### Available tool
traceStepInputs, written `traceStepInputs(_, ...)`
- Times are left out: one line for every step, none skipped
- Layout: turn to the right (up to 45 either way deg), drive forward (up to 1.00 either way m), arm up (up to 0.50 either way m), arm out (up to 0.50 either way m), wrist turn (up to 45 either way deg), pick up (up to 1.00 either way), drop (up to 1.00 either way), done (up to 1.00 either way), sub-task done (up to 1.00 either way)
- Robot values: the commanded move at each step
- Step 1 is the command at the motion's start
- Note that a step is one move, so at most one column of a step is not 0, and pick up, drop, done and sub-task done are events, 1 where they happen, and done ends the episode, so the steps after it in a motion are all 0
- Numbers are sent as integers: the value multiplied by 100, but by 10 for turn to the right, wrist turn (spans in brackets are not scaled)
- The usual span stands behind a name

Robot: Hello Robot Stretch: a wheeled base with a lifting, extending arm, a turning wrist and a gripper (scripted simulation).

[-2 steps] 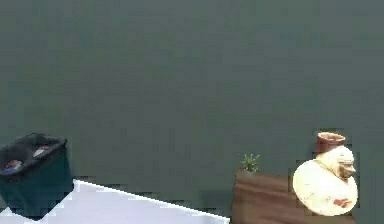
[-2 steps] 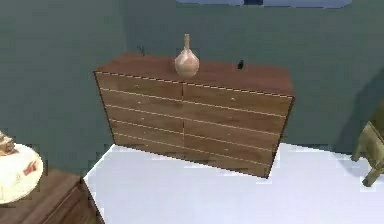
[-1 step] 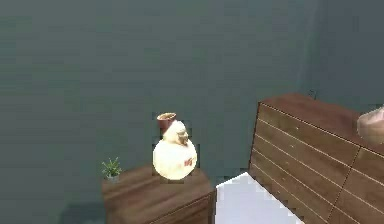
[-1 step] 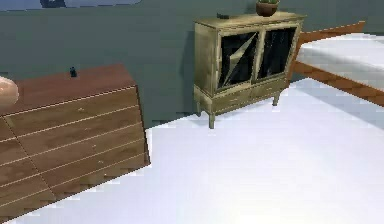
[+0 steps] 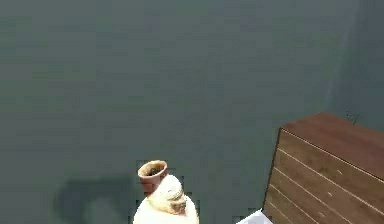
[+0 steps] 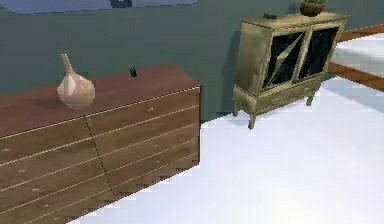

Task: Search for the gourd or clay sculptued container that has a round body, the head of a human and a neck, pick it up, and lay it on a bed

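A clay vessel (image 5: 160, 195) with a pale round body and a brown open-mouthed neck stands at the bottom middle of the forward view, in front of a grey-green wall. Its lower part is cut off by the view's edge, so I cannot tell what it rests on. In the arm side view a pale gourd-shaped vase (image 6: 73, 85) with a thin neck stands upright on the top of a long wooden dresser (image 6: 110, 140), near its middle.
A small dark object (image 6: 132, 71) lies farther right on the dresser top. A wooden dresser corner (image 5: 330, 170) fills the forward view's lower right. A pale glass-door cabinet (image 6: 285, 60) on legs stands against the wall, a potted plant (image 6: 312, 8) on top. White floor (image 6: 290, 170) spreads before it.
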Motion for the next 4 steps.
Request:
traceStepInputs(-450, 0, 0, 0, 0, 0, 0, 0, 0)
traceStepInputs(-450, 0, 0, 0, 0, 0, 0, 0, 0)
traceStepInputs(-90, 0, 0, 0, 0, 0, 0, 0, 0)
traceStepInputs(0, 0, 50, 0, 0, 0, 0, 0, 0)
